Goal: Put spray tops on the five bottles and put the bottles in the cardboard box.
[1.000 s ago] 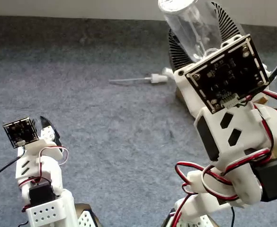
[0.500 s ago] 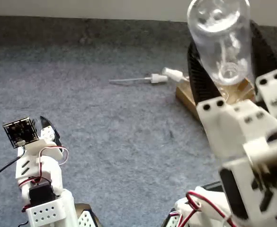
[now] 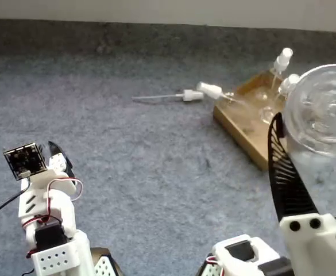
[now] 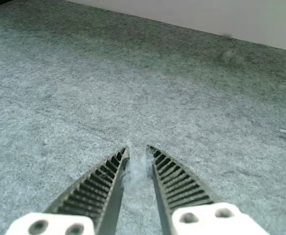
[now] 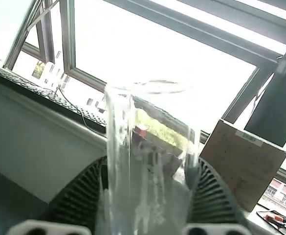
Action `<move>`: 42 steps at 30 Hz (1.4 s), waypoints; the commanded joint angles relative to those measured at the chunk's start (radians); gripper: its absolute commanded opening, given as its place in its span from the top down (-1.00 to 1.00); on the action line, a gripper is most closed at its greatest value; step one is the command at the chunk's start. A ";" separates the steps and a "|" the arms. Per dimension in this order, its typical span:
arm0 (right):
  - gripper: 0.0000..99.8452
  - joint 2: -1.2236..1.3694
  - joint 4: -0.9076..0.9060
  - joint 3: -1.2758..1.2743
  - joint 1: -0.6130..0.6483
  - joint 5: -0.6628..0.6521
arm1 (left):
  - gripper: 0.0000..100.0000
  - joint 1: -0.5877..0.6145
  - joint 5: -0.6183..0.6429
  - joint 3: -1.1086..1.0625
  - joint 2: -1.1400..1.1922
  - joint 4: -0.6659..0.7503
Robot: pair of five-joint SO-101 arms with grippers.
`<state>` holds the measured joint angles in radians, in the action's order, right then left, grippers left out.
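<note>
The bottle [image 5: 147,127] clamped between the right gripper's [image 5: 152,164] fingers [image 5: 77,198] was clear, glossy plastic, smooth-walled and bright with reflections. Those fingers were matt black plastic with fine ribbing, set on smooth white plastic bases. The left gripper [image 4: 138,149] had the same ribbed black fingers [image 4: 96,188] on white plastic mounts. Under and ahead of its fingertips lay the grey carpet [image 4: 133,78], a rough, fuzzy, matt cloth. Beyond the right fingers, the cardboard box [image 3: 239,135] was brown, matt paperboard. The spray tops [image 3: 283,57] standing in it and the loose spray top [image 3: 208,90] just beside it looked like smooth white plastic. The loose one trailed a thin translucent tube.
</note>
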<state>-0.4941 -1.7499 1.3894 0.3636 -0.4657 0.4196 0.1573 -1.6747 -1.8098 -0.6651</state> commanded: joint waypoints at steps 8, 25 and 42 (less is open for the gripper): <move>0.82 -0.168 -0.016 -0.510 -0.002 0.009 | 0.99 -0.012 0.005 -0.021 -0.005 0.018; 0.82 -0.179 0.357 -1.371 -0.004 0.002 | 0.99 -0.012 0.005 -0.021 -0.005 0.017; 0.81 -0.170 0.949 -2.130 0.001 0.002 | 0.99 -0.013 0.005 -0.021 -0.005 0.017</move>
<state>-0.6552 -0.8876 -0.6989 0.3667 -0.4657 0.4196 0.1573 -1.6747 -1.8098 -0.6651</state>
